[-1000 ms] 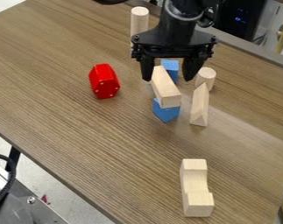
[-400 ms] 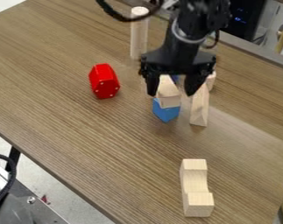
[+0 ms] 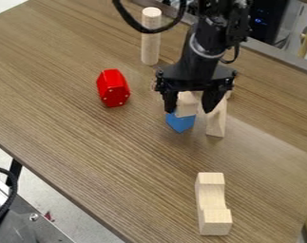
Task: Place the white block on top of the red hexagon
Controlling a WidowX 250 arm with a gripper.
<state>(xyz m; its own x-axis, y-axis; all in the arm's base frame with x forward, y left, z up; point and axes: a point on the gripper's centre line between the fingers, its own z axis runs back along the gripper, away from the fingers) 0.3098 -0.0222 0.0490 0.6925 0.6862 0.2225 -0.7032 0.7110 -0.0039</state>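
My gripper hangs down over the group of blocks right of the upper middle, its two fingers spread apart. Between them shows the near end of a pale wooden block, which rests on blue blocks; the gripper hides its far part. Whether a finger touches it, I cannot tell. The red hexagon stands on the table to the left, a good way from the gripper.
A blue block is under the pale block's near end. Close on the right stands a pale wedge. A tall cylinder rises behind, and a notched wooden block lies near the front of the table.
The gripper has come lower, so its fingers now flank the pale block's near end. The blocks and the red hexagon have stayed put.
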